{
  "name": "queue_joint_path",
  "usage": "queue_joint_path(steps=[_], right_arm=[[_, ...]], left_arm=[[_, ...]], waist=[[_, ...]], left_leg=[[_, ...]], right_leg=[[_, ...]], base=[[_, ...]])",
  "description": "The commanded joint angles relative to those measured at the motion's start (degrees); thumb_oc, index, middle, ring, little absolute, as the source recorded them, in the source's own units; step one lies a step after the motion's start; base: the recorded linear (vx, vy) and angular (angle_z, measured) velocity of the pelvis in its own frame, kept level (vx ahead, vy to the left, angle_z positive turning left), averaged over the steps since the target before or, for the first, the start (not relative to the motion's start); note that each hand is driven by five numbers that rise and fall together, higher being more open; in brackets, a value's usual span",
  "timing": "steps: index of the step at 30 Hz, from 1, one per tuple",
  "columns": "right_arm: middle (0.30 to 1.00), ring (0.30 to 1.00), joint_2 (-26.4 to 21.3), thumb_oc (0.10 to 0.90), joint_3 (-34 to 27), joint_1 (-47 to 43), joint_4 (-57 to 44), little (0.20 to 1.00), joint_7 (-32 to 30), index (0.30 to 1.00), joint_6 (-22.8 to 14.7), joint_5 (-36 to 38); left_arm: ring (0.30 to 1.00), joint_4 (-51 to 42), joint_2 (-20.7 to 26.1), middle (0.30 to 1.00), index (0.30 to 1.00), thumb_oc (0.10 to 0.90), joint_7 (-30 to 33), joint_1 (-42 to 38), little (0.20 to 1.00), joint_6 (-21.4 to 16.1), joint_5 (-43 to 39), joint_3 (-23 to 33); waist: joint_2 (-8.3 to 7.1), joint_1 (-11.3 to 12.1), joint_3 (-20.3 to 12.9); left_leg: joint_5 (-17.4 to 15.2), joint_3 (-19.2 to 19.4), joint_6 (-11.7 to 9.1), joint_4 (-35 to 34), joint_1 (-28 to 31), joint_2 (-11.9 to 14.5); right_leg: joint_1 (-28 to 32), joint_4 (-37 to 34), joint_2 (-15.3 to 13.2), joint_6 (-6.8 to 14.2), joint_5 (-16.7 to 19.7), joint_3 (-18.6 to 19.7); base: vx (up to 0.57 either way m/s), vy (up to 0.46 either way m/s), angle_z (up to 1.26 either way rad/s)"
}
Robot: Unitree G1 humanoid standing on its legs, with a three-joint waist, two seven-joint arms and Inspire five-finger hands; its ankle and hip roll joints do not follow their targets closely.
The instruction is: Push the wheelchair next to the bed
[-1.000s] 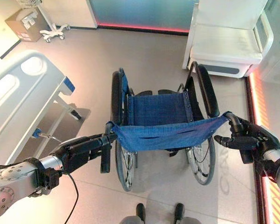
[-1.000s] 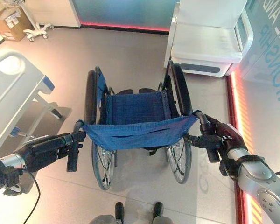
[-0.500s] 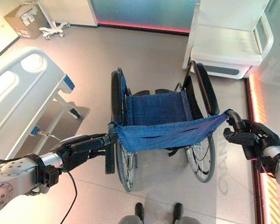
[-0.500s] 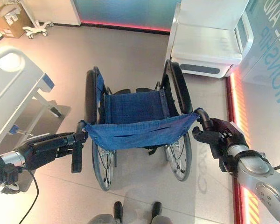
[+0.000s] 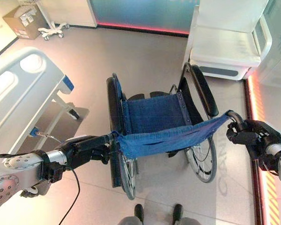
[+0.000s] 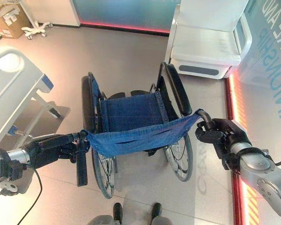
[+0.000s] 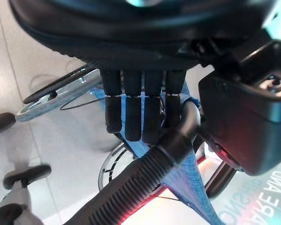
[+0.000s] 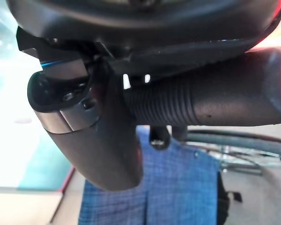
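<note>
I see the wheelchair [image 5: 159,126] between my two hands: blue fabric seat and a blue back sling, black armrest pads, black-tyred spoked wheels, and ribbed black push handles.

My left hand [image 5: 86,147] is at the left push handle [image 7: 145,178], its fingers not wrapped round it. My right hand [image 6: 220,136] is wrapped round the right push handle [image 8: 206,101], thumb and fingers closed on the grip.

The chair's long axis runs away from my hands, seat front pointing ahead and angled slightly toward my left hand's side. The back sling sags between the two handles, tilted with the right-hand end higher.

The bed [image 5: 23,89], white with a moulded end board and blue corner pieces, stands out beyond my left hand, apart from the chair's left wheel. Ahead of my right hand stands a white chair-like unit [image 5: 229,44]. The floor [image 5: 145,61] is smooth pale grey tile. Far beyond my left hand sit a cardboard box [image 5: 23,21] and a white wheeled stand base [image 5: 54,30].
</note>
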Motion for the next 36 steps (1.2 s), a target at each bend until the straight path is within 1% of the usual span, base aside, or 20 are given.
queue_joint_path(steps=[1,5,8,9,10,11,13,15,18,23,24,26,27,28,29,30,32,33,34,36], right_arm=[[0.300,0.300,-1.4,0.400,3.3,0.3,-0.6,0.300,-1.4,0.300,-2.7,0.7],[0.300,0.300,-1.5,0.400,3.2,0.6,-0.7,0.300,-1.4,0.300,-3.0,0.8],[0.300,0.300,-1.7,0.400,3.0,0.7,-0.6,0.300,-1.2,0.300,-3.1,1.1],[0.300,0.300,-1.7,0.400,2.6,0.9,-0.6,0.300,-1.1,0.300,-3.0,1.2],[0.300,0.300,-1.9,0.400,2.1,1.1,-0.6,0.300,-0.8,0.300,-2.8,1.6],[0.300,0.300,-2.0,0.400,1.8,1.2,-0.6,0.300,-0.7,0.300,-2.8,1.7],[0.300,0.300,-2.2,0.400,0.5,2.0,-0.4,0.300,0.0,0.300,-2.7,2.1],[0.300,0.300,-2.4,0.400,-1.0,3.0,-0.4,0.300,0.7,0.300,-2.8,2.5],[0.300,0.300,-2.7,0.400,-2.3,4.0,-0.8,0.300,1.3,0.300,-3.0,3.3],[0.300,0.300,-2.6,0.400,-2.8,5.3,-2.4,0.300,0.4,0.300,-2.9,3.9],[0.300,0.300,-2.5,0.400,-2.8,5.8,-2.8,0.300,-0.3,0.300,-3.7,4.1],[0.300,0.300,-2.1,0.400,-2.5,6.0,-2.9,0.300,-1.4,0.300,-4.7,4.7],[0.300,0.300,-1.9,0.400,-2.6,6.1,-3.1,0.300,-2.8,0.300,-5.5,6.2],[0.300,0.300,-0.8,0.400,-2.3,6.1,-2.8,0.300,-5.6,0.300,-7.7,9.4],[0.300,0.300,-0.7,0.400,-2.2,6.1,-2.7,0.300,-5.9,0.300,-7.8,9.6],[0.300,0.300,0.8,0.400,-1.4,5.7,-2.4,0.300,-9.3,0.300,-10.0,13.2],[0.300,0.300,2.6,0.400,-1.1,6.2,-2.3,0.300,-11.0,0.300,-11.2,14.3],[0.300,0.300,4.4,0.400,-1.5,7.3,-2.8,0.300,-13.1,0.300,-12.8,16.1],[0.300,0.300,5.0,0.400,-1.6,7.7,-3.0,0.300,-13.6,0.300,-13.2,16.1],[0.300,0.300,7.8,0.400,-0.9,8.1,-3.4,0.300,-17.3,0.300,-15.1,15.9]], left_arm=[[0.300,-6.3,-1.3,0.300,0.300,0.400,-4.7,-0.6,0.300,-0.4,-5.3,-2.1],[0.300,-6.3,-1.0,0.300,0.300,0.400,-4.4,-0.1,0.300,-0.8,-2.3,-1.7],[0.300,-5.9,-0.5,0.300,0.300,0.400,-1.4,1.1,0.300,-1.3,0.8,0.2],[0.488,-5.5,-0.5,0.488,0.488,0.525,0.1,1.8,0.488,-1.3,1.7,1.4],[0.792,-5.1,-0.5,0.792,0.792,0.728,1.6,2.7,0.792,-0.9,1.4,3.1],[0.900,-4.8,-0.6,0.900,0.900,0.800,1.8,3.1,0.900,-0.7,1.3,3.8],[0.900,-4.0,-0.4,0.900,0.900,0.800,2.7,5.0,0.900,-0.4,0.3,6.8],[0.900,-3.5,-0.5,0.900,0.900,0.800,2.4,7.4,0.900,-0.8,-1.0,10.0],[0.900,-3.5,-0.7,0.900,0.900,0.800,0.5,9.0,0.900,-1.5,-3.4,12.2],[0.900,-5.4,-1.1,0.900,0.900,0.800,-1.1,10.2,0.900,-1.0,-6.3,12.5],[0.900,-6.0,-1.4,0.900,0.900,0.800,-1.7,10.5,0.900,-0.3,-7.7,12.0],[0.900,-6.1,-1.9,0.900,0.900,0.800,-1.9,10.9,0.900,-0.9,-7.6,11.3],[0.900,-6.4,-2.3,0.900,0.900,0.800,-1.3,10.9,0.900,-1.4,-8.2,11.0],[0.900,-6.4,-2.9,0.900,0.900,0.800,-0.5,10.6,0.900,-2.3,-8.4,10.3],[0.900,-6.4,-3.0,0.900,0.900,0.800,-0.4,10.5,0.900,-2.3,-8.4,10.2],[0.900,-6.3,-3.8,0.900,0.900,0.800,0.5,9.9,0.900,-2.7,-7.7,9.2],[0.900,-6.3,-4.7,0.900,0.900,0.800,1.0,9.7,0.900,-3.1,-7.0,8.4],[0.900,-6.4,-5.6,0.900,0.900,0.800,1.5,10.0,0.900,-3.4,-6.9,8.4],[0.900,-6.6,-5.9,0.900,0.900,0.800,1.6,10.1,0.900,-3.5,-6.8,8.3],[0.900,-7.1,-7.0,0.900,0.900,0.800,1.8,10.1,0.900,-3.6,-7.2,7.7]], waist=[[0.98,-3.2,-1.3],[1.06,-3.1,-1.3],[1.12,-2.9,-1.3],[1.14,-2.8,-1.4],[1.11,-2.7,-1.5],[1.12,-2.6,-1.5],[1.18,-2.4,-1.7],[1.22,-2.3,-1.8],[1.27,-2.1,-1.8],[1.31,-2.0,-2.0],[1.29,-1.9,-2.0],[1.29,-1.9,-2.0],[1.22,-1.9,-2.0],[1.19,-1.9,-2.2],[1.19,-1.9,-2.2],[1.13,-2.0,-2.4],[1.14,-2.0,-2.7],[1.19,-2.1,-2.9],[1.22,-2.2,-2.9],[1.43,-2.4,-3.0]], left_leg=[[2.6,2.3,-2.5,-0.3,-1.8,2.1],[2.7,2.2,-2.5,-0.3,-1.8,2.1],[2.6,2.1,-2.5,-0.3,-1.8,2.0],[2.6,2.1,-2.6,-0.3,-1.8,2.0],[2.6,2.0,-2.6,-0.3,-1.8,1.9],[2.6,2.0,-2.6,-0.3,-1.8,1.9],[2.7,2.1,-2.6,-0.3,-1.8,1.9],[2.8,2.0,-2.7,-0.3,-1.8,1.9],[2.8,1.9,-2.8,-0.3,-1.9,1.9],[2.7,1.6,-2.8,-0.3,-1.9,2.0],[2.7,1.6,-2.8,-0.3,-1.9,2.0],[2.7,1.6,-2.9,-0.3,-1.9,2.1],[2.6,1.5,-2.9,-0.3,-1.8,2.0],[2.5,1.4,-2.9,-0.3,-1.6,2.0],[2.5,1.4,-2.9,-0.3,-1.6,2.0],[2.4,1.5,-2.9,-0.3,-1.4,1.9],[2.3,1.4,-2.9,-0.3,-1.3,1.9],[2.3,1.5,-2.9,-0.3,-1.3,1.9],[2.3,1.5,-2.8,-0.3,-1.2,1.9],[2.1,1.6,-2.7,-0.3,-1.1,1.9]], right_leg=[[-1.0,-0.1,-1.0,2.9,3.0,0.0],[-0.9,-0.1,-1.0,2.8,2.9,-0.1],[-0.9,-0.1,-1.0,2.9,2.9,-0.2],[-0.9,-0.1,-1.0,2.9,2.9,-0.4],[-0.8,-0.1,-1.0,2.9,2.8,-0.5],[-0.8,-0.1,-1.0,2.9,2.8,-0.6],[-0.7,-0.1,-1.1,2.9,2.8,-0.9],[-0.6,-0.1,-1.2,2.9,2.9,-1.2],[-0.5,-0.1,-1.3,2.9,2.8,-1.6],[-0.4,-0.1,-1.4,2.9,2.7,-2.0],[-0.3,-0.1,-1.4,2.9,2.6,-2.2],[-0.3,-0.1,-1.3,2.8,2.6,-2.2],[-0.2,-0.1,-1.3,2.8,2.6,-2.2],[-0.1,-0.1,-1.2,2.8,2.5,-2.3],[-0.1,-0.1,-1.2,2.8,2.5,-2.3],[0.0,-0.1,-1.2,2.8,2.4,-2.3],[0.1,-0.1,-1.2,2.8,2.3,-2.3],[0.2,-0.1,-1.2,2.8,2.2,-2.4],[0.2,-0.1,-1.2,2.7,2.1,-2.4],[0.3,-0.1,-1.1,2.6,2.0,-2.3]], base=[[0.00,0.000,0.00],[0.00,0.000,0.00],[0.00,0.000,0.00],[0.00,0.000,0.00],[0.00,0.000,0.00],[0.00,0.000,0.00],[0.00,0.000,0.00],[0.00,0.000,0.00],[0.00,0.000,0.00],[-0.01,0.000,0.04],[0.00,0.000,0.00],[0.00,0.000,0.00],[0.00,0.000,0.00],[0.00,0.000,0.00],[0.00,0.000,0.00],[0.00,0.000,0.00],[0.01,0.015,0.00],[0.02,0.032,0.02],[0.01,0.037,0.04],[0.00,0.039,0.05]])
